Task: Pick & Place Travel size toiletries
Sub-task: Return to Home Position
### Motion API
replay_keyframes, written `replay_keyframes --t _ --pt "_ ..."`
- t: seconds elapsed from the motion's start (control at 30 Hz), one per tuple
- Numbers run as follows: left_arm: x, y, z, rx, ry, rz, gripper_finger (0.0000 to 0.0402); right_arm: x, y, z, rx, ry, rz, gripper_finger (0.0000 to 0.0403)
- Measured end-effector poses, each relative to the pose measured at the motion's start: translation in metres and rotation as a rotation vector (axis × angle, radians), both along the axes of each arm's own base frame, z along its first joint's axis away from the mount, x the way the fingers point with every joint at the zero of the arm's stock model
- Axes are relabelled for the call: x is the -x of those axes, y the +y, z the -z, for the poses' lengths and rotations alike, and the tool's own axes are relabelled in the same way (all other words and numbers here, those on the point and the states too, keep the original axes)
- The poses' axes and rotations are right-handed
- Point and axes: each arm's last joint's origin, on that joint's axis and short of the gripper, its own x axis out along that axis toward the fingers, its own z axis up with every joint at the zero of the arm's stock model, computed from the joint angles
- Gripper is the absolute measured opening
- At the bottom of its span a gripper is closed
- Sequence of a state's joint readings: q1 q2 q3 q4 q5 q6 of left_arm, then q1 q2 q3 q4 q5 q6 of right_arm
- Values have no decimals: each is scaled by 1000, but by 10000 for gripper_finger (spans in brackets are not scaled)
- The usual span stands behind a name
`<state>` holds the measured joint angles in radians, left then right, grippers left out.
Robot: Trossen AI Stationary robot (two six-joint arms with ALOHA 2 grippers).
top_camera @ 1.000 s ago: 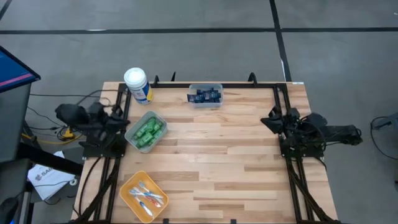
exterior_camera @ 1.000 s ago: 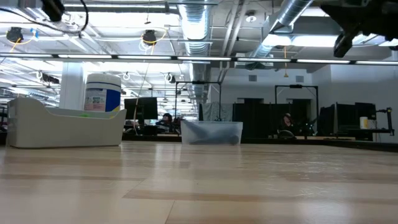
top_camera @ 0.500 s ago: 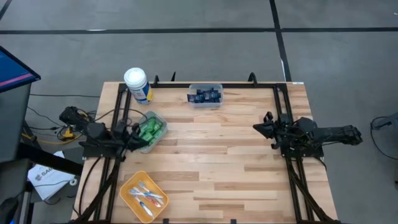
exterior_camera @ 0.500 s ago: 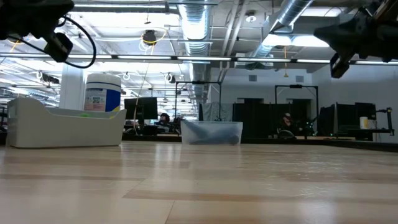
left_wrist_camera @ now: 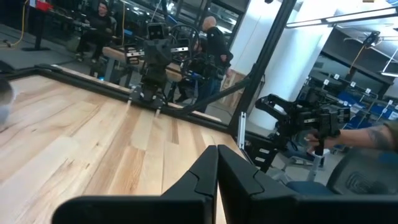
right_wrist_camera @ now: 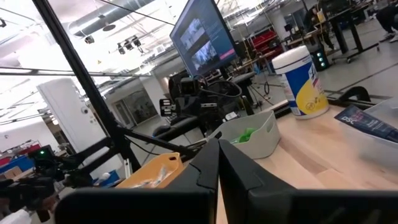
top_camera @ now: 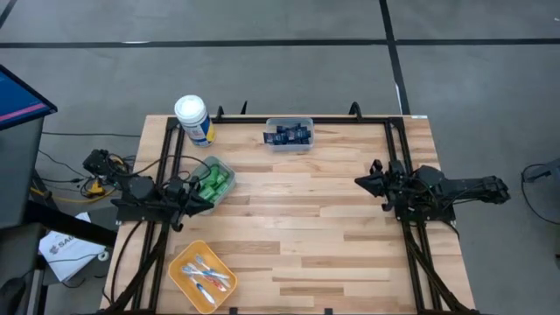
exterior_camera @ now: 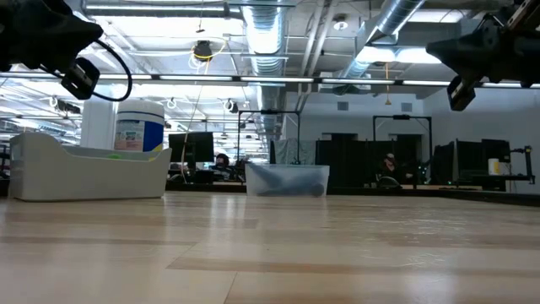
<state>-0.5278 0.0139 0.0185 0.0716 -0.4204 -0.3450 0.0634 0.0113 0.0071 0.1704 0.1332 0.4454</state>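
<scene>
- Over the worktop's (top_camera: pixel 306 227) 9 o'clock edge, the left tool (top_camera: pixel 206 200) hangs high above the near corner of the grey bin (top_camera: pixel 225 167); its own wrist view shows the two dark fingers (left_wrist_camera: pixel 200 180) pressed together with nothing between them.
- At 3 o'clock the right tool (top_camera: pixel 364 182) reaches a little way inward from its mount, well apart from every bin; its fingers (right_wrist_camera: pixel 205 165) also meet, narrow and empty.
- Green bottles (top_camera: pixel 215 180) lie packed in the grey bin, between 9 and 10 o'clock; the left arm hides part of that bin, so I cannot count them.
- Navy tubes (top_camera: pixel 290 134) sit in the clear bin (top_camera: pixel 268 141) at 12 o'clock, against the far edge.
- Toothbrushes (top_camera: pixel 205 275), white-blue ones and one with red, lie side by side in the orange bin (top_camera: pixel 179 262) at 7 o'clock.
- A white canister (top_camera: pixel 193 120) stands upright at 11 o'clock, outside all bins; it does not look like part of the sorting.
- No loose toiletry shows on the bare wood in the overhead or level views; my reading is that the picking and placing is done, each kind gathered in its own bin.
- What seems left is only parking; the left arm is already well clear above the grey bin.
</scene>
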Motion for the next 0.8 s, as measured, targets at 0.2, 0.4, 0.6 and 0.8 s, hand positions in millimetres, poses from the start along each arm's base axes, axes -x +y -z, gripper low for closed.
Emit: replay_keyframes --t 0.2,0.4,0.6,0.8 --pt "0 0 0 1 -2 -1 5 0 0 0 0 3 3 0" --pt "0 1 -3 -126 -37 -34 3 0 -1 -1 63 -7 12 0" --pt "-1 0 -3 -179 -66 80 8 0 2 -2 300 -8 -17 0" --pt "-2 1 -1 -202 -89 215 6 -1 2 2 412 31 -26 0"
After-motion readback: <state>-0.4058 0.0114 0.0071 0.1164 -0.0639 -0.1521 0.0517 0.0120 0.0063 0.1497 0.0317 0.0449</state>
